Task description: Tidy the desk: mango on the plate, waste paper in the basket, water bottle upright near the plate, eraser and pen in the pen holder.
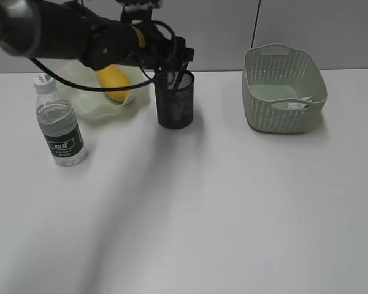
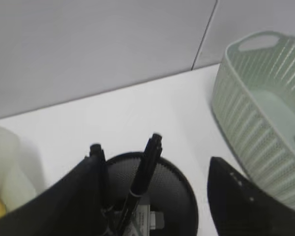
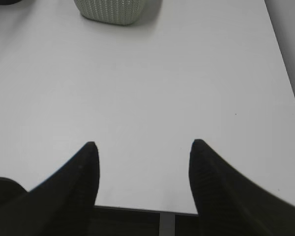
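Judged a snag likely: pen (image 2: 146, 164) leaned out of the pen holder (image 2: 174, 196) at lower centre of the left wrist frame, close enough beside one finger for a careless lift to catch it or tip the cup. Found the left claw (image 2: 155, 196) spread wide astride the holder's rim, pinching nothing. Saw the right claw (image 3: 143, 167) likewise spread over bare desk (image 3: 147, 88), empty.

Plain grey wall (image 1: 319, 30) w/ dark vertical seam behind.
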### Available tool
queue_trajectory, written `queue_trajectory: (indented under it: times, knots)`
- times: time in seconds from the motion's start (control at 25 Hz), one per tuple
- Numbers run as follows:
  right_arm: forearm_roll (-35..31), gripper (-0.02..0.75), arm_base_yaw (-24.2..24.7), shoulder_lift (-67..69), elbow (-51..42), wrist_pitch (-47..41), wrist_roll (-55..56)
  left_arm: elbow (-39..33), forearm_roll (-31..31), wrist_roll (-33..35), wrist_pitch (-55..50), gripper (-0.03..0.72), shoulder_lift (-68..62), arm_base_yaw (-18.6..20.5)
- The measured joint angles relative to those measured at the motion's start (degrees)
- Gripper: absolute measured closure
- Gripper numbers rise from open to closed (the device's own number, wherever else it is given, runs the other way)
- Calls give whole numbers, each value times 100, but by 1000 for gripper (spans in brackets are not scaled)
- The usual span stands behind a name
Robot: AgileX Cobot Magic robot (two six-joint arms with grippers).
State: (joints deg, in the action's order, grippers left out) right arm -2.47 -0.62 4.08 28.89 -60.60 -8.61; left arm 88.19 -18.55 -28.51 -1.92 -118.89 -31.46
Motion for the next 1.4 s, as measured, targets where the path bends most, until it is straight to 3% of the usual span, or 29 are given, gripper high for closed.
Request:
queue_trajectory:
  times: [0.28, 0.56, 0.76, 0.96, 1.2, 1.4]
  knots:
    - [0, 273, 0, 0, 0, 5, 0, 0, -90, 4, -480, 265, 1181, 21]
    - [0, 273, 0, 0, 0, 5, -6, 11, -542, 303, -3146, 281, 2095, 414]
    - [0, 273, 0, 51, 0, 5, -6, 11, 302, 1808, -4832, 276, 2503, 930]
    - [5, 273, 0, 332, 0, 20, -6, -58, 1374, 2887, -6011, 207, 3087, 1747]
    - [57, 273, 0, -234, 0, 20, 41, -1522, 1909, 3407, -6168, 181, 4651, 2724]
    - [247, 273, 0, -451, 0, 25, 308, -2923, 2017, 3590, -5932, 180, 6385, 2999]
